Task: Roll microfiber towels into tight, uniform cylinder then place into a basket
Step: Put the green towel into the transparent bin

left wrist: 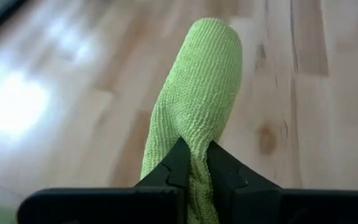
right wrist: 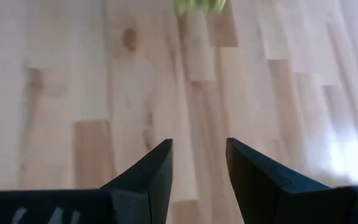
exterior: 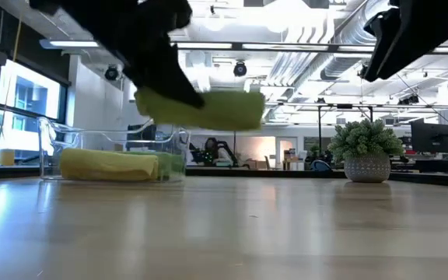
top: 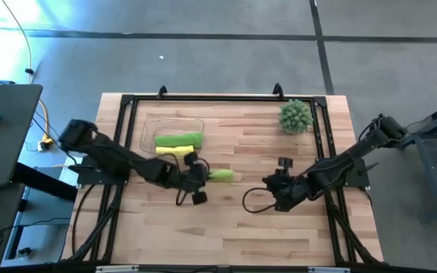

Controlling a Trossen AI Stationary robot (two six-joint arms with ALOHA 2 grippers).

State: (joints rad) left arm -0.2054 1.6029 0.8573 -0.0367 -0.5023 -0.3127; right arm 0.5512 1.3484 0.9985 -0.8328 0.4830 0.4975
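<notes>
A lime green rolled towel (exterior: 212,109) hangs level above the table, with my left gripper (left wrist: 194,152) shut on one end of it; in the high view the roll (top: 221,176) lies just right of that gripper (top: 200,177). The clear basket (top: 146,130) at the far left holds a yellow roll (top: 174,141) and a green roll (top: 192,137), both lying on its floor. My right gripper (right wrist: 197,165) stands open and empty over the table's right half (top: 271,186); the green roll's free end (right wrist: 199,6) shows beyond its fingers. My left gripper pinches the roll's left end (left wrist: 192,134) between its two fingers (left wrist: 178,163), and the cloth is squeezed narrow there. The fingers come from the table's left, slanting down, and lie along the roll. The roll sticks out past the fingertips, level and lifted clear of the table.
A spiky green ball plant (top: 295,116) in a pot stands at the table's far right. A black frame (top: 218,98) runs along the far edge and sides. Bare wood lies between the two grippers and toward the near edge.
</notes>
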